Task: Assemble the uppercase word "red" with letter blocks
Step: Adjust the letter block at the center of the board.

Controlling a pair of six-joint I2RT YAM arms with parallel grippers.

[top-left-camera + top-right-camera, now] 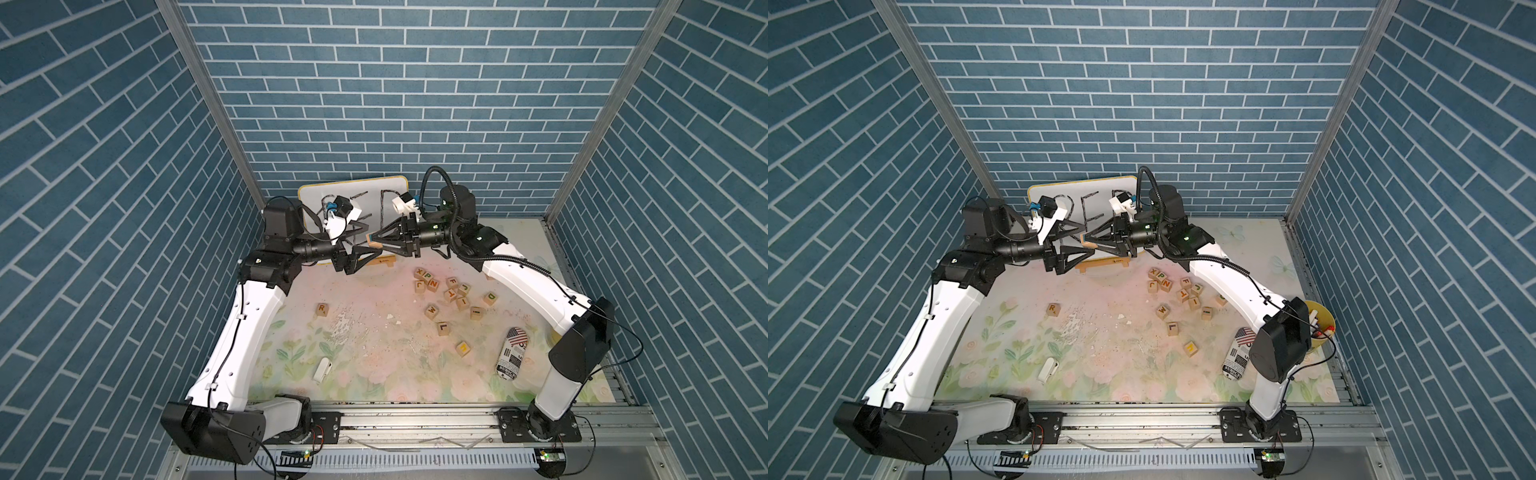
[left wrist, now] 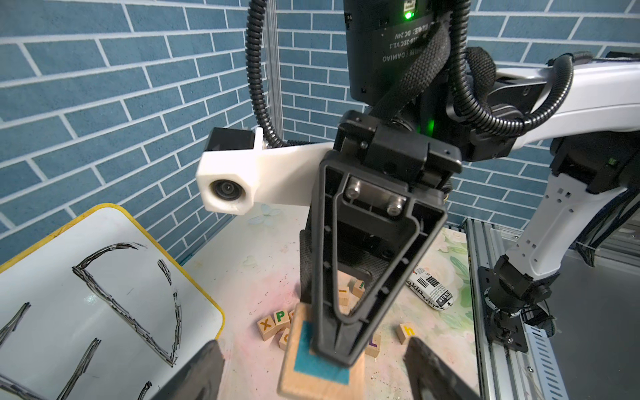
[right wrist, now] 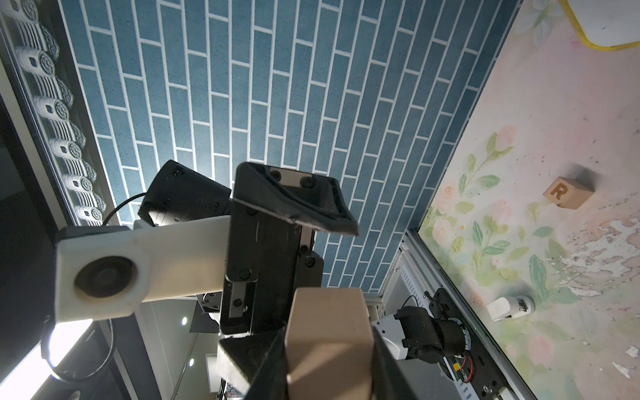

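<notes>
My right gripper [image 1: 372,239] hangs above the table's back edge, in front of the whiteboard. It is shut on a light-wood block with a teal face [image 2: 322,367], larger than the letter cubes. My left gripper [image 2: 320,375] faces it tip to tip, open, with one finger on each side of that block and a gap on both sides. The R letter block [image 1: 321,309] lies alone on the mat at centre left and also shows in the right wrist view [image 3: 566,197]. A green D block [image 1: 491,297] sits at the right edge of the cube cluster. I cannot pick out an E block.
Several other letter cubes [image 1: 446,291] lie scattered at right centre. The white board [image 1: 353,193] handwritten RED leans on the back wall. A printed can [image 1: 512,353] lies on its side at right, a white clip [image 1: 322,370] at front left, and a yellow bowl [image 1: 1323,328] behind the right elbow.
</notes>
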